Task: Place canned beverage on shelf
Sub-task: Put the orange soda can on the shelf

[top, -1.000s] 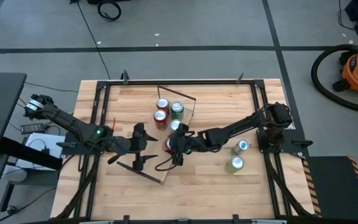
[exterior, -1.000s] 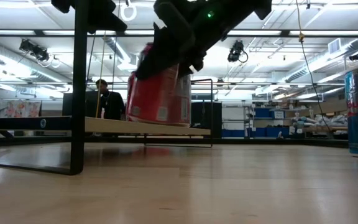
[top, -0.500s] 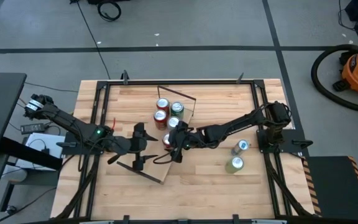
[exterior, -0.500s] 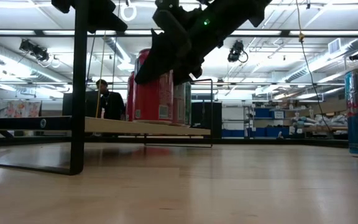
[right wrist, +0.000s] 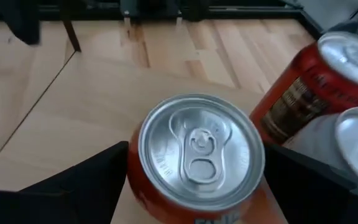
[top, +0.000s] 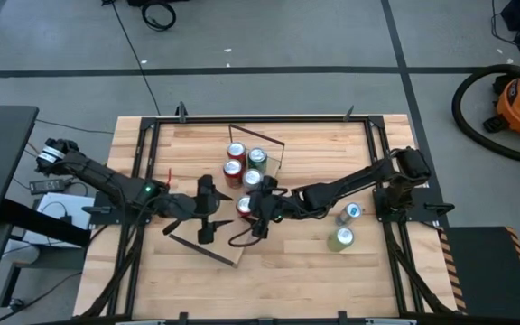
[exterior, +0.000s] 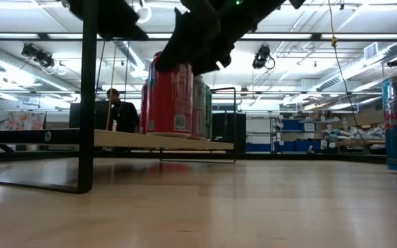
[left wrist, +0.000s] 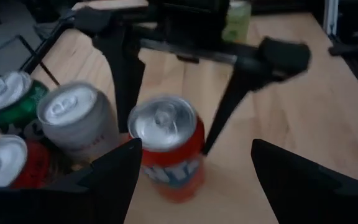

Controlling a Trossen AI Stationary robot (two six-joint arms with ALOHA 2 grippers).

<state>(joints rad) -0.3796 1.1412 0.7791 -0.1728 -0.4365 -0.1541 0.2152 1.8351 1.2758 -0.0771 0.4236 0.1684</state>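
Observation:
The shelf (top: 227, 242) is a light-wood plank with dark wire brackets, lying aslant on the tabletop. Several cans stand on it. Nearest is an orange-red can (top: 243, 207), upright on its base on the plank (exterior: 164, 140), next to a silver can (top: 253, 179). My right gripper (top: 258, 209) is open, with one finger on either side of that can's top (right wrist: 197, 149), close by. My left gripper (top: 208, 209) is open and empty over the plank, just left of the can (left wrist: 166, 149).
Two red cans (top: 235, 159) and a green can (top: 257, 158) fill the shelf's far end. A blue-topped can (top: 351, 211) and a green can (top: 339, 238) stand on the table at the right. A person (exterior: 116, 110) stands in the room behind.
My right gripper has brought the orange-red can from tilted and lifted to upright on the shelf beside the silver can. The gripper has since risen while the can stays put. My left gripper has shifted a little toward the can.

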